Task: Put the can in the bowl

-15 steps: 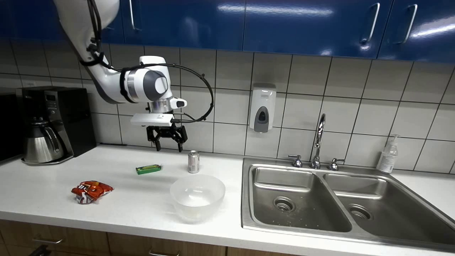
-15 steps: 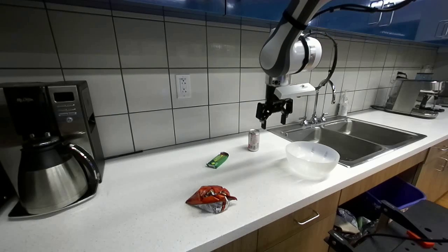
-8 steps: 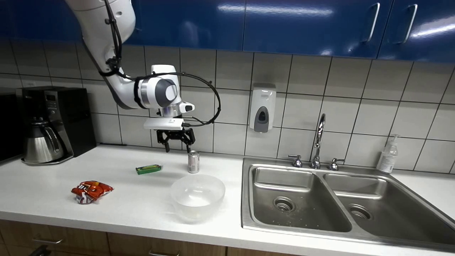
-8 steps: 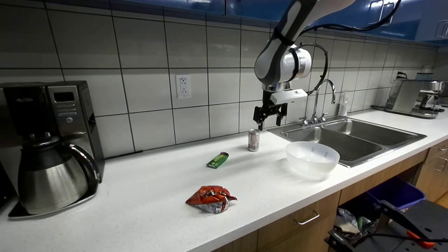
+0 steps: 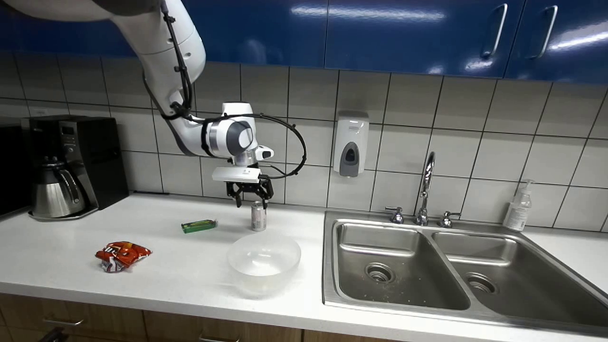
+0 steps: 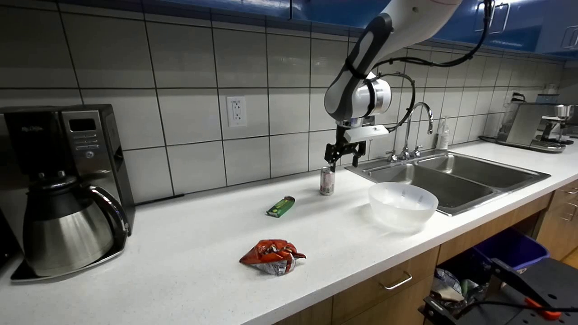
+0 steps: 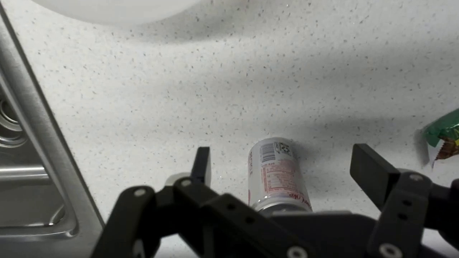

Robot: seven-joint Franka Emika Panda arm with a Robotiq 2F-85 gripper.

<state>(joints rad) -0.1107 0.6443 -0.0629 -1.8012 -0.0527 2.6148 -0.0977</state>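
A silver-white can with red print stands upright on the counter in both exterior views (image 5: pixel 259 220) (image 6: pixel 327 186). The wrist view shows the can (image 7: pixel 276 175) between the finger pads, its top partly hidden by the gripper body. A translucent white bowl (image 5: pixel 262 281) stands in front of the can; it also shows in an exterior view (image 6: pixel 399 215) and at the wrist view's top edge (image 7: pixel 125 10). My gripper (image 5: pixel 251 204) is open and empty, its fingertips at about the height of the can's top. It also shows open in an exterior view (image 6: pixel 344 166).
A green packet (image 5: pixel 198 226) and a red crumpled bag (image 5: pixel 123 255) lie on the counter. A steel double sink (image 5: pixel 330 266) with a faucet (image 5: pixel 424 190) is beside the bowl. A coffee maker (image 6: pixel 67 189) stands at the far end, and a tiled wall (image 6: pixel 189 113) is behind the can.
The gripper has moved down and across toward the can, staying open. The can, bowl, packet and bag have not moved.
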